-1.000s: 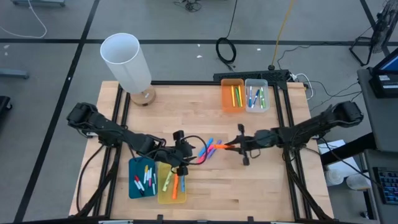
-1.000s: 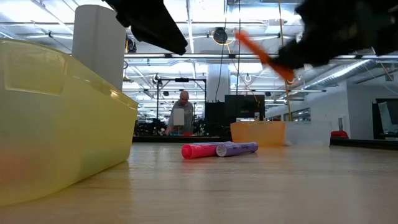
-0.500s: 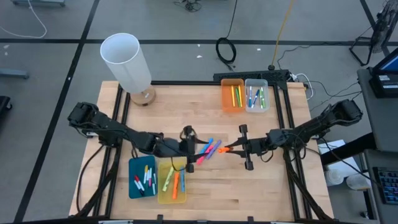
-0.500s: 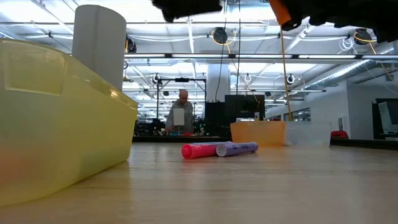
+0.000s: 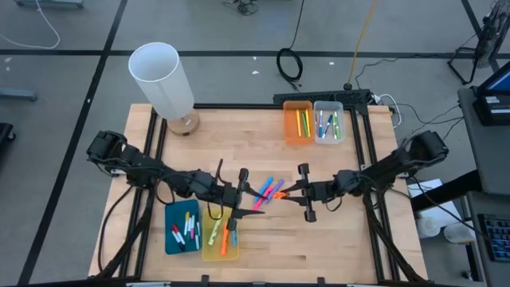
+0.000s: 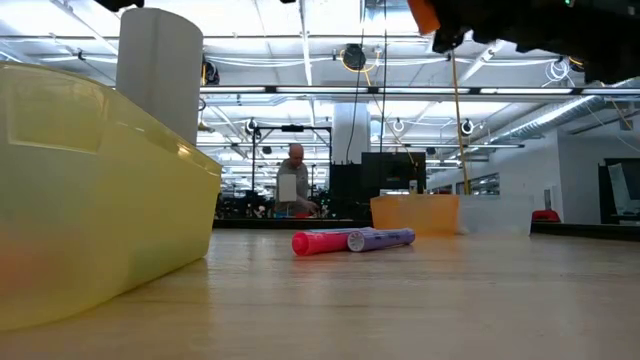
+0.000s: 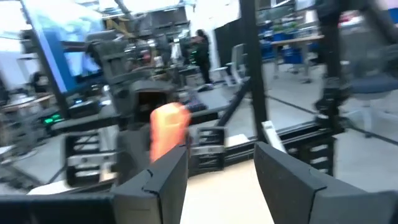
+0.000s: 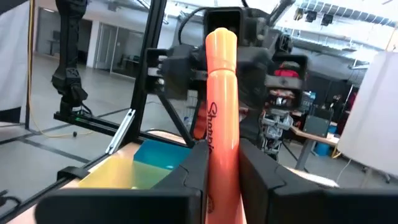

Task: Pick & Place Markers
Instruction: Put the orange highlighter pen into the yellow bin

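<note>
Right wrist view: right gripper (image 8: 222, 163) clamps an orange marker (image 8: 220, 93), held mid-table facing the left gripper (image 7: 219, 167), whose fingers stand apart, empty. Probably a handover; next, left must close on the marker's free end.

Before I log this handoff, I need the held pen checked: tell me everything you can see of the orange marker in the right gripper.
The orange marker is a smooth, plastic-looking highlighter with dark "Sharpie" lettering along its barrel and a rounded end. The right gripper is shut on its lower barrel, both fingers pressing its sides, and nothing else touches it. It is held above the wooden table, near mid-table, pointing toward the left gripper close ahead.
</note>
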Motion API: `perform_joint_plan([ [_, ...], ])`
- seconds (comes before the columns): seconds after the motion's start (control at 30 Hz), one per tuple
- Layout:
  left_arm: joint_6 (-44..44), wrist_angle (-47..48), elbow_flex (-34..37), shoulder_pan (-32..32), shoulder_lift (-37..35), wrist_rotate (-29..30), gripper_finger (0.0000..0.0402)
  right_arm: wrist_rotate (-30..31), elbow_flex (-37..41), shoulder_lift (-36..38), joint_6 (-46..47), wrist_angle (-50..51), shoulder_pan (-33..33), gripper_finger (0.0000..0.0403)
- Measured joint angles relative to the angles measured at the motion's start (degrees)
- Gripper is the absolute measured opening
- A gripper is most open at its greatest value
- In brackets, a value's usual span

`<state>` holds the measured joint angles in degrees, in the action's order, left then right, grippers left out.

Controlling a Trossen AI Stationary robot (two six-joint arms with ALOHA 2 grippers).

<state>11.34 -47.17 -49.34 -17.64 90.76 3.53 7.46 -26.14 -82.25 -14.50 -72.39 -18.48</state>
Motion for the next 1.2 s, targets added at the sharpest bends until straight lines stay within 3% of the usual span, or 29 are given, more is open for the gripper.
perform_joint_plan([
  [0.2,1.2,0.9,0.0,0.8,0.0,5.7,0.0186,0.0,-6.3,-4.4,-3.1,2.9,-1.1,0.0045],
  [0.43,0.5,1.5,0.0,0.9,0.2,2.4,0.0186,0.0,-10.0,-5.8,-4.0,5.7,-1.5,0.0045],
  [0.77,3.2,-7.8,-4.4,0.4,10.3,2.8,0.0186,0.1,-10.0,-5.8,-4.1,7.2,-1.7,0.0045],
  [0.93,6.8,-7.0,-6.0,0.2,10.3,-0.5,0.0186,0.2,-10.0,-5.7,-4.6,7.6,-1.7,0.0045],
  [1.2,3.2,-6.9,-5.9,0.4,10.4,-0.6,0.0186,0.0,-10.0,-5.8,-4.6,7.5,-1.9,0.0045],
])
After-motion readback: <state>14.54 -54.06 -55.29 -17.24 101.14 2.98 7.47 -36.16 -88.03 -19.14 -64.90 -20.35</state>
